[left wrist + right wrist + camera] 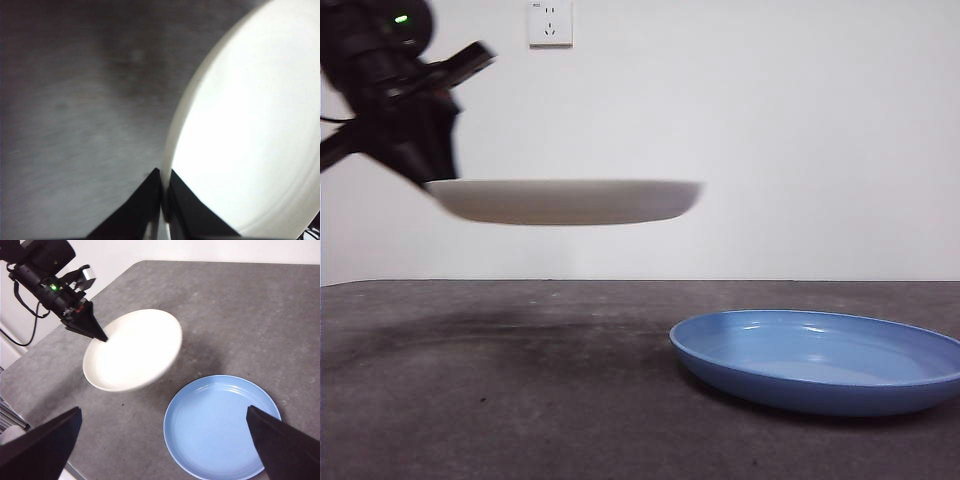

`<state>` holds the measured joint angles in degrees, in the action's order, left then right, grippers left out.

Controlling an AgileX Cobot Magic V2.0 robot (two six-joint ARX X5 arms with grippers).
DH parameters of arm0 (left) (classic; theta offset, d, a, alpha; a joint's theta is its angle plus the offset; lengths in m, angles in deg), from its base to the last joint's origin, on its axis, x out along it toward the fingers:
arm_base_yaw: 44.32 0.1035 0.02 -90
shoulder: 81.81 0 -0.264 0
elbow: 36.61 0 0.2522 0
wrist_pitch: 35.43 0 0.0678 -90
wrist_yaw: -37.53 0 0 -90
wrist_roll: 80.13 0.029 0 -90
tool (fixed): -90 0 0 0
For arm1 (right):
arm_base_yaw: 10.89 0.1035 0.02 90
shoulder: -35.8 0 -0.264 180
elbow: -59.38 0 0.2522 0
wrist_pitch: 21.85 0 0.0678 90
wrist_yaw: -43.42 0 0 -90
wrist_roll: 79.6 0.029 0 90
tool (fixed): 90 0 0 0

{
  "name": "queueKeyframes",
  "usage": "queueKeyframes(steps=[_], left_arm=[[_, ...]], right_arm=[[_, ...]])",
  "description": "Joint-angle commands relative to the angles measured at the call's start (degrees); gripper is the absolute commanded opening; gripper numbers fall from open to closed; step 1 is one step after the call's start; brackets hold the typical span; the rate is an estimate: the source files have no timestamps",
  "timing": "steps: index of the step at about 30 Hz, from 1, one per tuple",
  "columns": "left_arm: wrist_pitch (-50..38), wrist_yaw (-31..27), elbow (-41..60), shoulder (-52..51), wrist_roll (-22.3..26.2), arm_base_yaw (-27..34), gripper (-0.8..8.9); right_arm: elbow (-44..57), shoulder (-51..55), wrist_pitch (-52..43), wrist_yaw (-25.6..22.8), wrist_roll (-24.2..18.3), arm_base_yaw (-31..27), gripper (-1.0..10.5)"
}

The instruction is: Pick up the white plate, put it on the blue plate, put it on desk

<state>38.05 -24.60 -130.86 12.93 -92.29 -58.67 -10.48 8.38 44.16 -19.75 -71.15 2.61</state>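
Observation:
My left gripper (428, 178) is shut on the rim of the white plate (565, 201) and holds it level, well above the desk (520, 400), left of centre in the front view. In the left wrist view the jaws pinch the plate's rim (167, 165). The right wrist view shows the left gripper (102, 337) on the white plate (132, 350). The blue plate (820, 360) lies flat on the desk at the right, apart from the white plate; it also shows in the right wrist view (220, 425). My right gripper (165, 440) is open, high above the desk, empty.
A white wall with a socket (550, 22) stands behind the desk. The desk's edge (45, 345) runs near the left arm in the right wrist view. A dark smudge (550, 335) marks the desk under the white plate.

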Motion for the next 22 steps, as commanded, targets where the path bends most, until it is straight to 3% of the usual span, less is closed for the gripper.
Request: queueKeyframes(steps=[1,6,15,22], left_arm=[[-1.62,0.7,-2.56,1.11,-3.37,-3.39,0.1],[-2.43,0.7,-7.15,5.14,-5.53,-9.25,0.1],[-1.86,0.72,-17.22,17.22,-7.04,-17.77,0.1],[0.42,0.66,-25.77,26.47,-7.37,-22.32,0.1]], right_arm=[[-1.09,-0.17,0.35,-0.07,0.72,0.2,5.7],[-2.64,-0.17,1.31,-0.44,-0.2,0.2,5.7],[-10.25,-0.17,8.79,-8.33,-3.41,0.2,5.7],[-14.23,-0.15,11.91,-8.87,-3.34,0.2,5.7]])
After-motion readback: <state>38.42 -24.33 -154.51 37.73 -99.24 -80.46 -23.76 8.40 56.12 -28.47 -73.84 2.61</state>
